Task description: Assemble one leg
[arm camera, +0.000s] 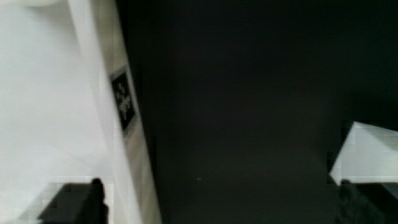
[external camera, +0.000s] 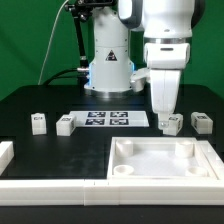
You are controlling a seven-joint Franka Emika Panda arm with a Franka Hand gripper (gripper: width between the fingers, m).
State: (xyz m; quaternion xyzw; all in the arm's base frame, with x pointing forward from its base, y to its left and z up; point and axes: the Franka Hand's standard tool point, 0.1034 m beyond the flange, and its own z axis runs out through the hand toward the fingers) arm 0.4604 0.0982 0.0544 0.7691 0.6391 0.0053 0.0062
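Observation:
Four small white legs with tags lie on the black table: two at the exterior view's left (external camera: 38, 123) (external camera: 66, 124) and two at its right (external camera: 172, 122) (external camera: 201, 121). My gripper (external camera: 164, 106) hangs just beside the nearer right leg, apart from it. In the wrist view my gripper (arm camera: 222, 207) is open, with dark fingers (arm camera: 75, 202) far apart and mostly bare black table between them. A white wall with a square tag (arm camera: 125, 100) runs along one side. A white corner (arm camera: 366, 156) shows on the other; I cannot tell what it belongs to.
The large white tray-like piece (external camera: 165, 176) with round corner sockets lies at the front right. The marker board (external camera: 105, 119) lies at the middle, before the robot's base. A white raised border (external camera: 45, 186) runs along the front left.

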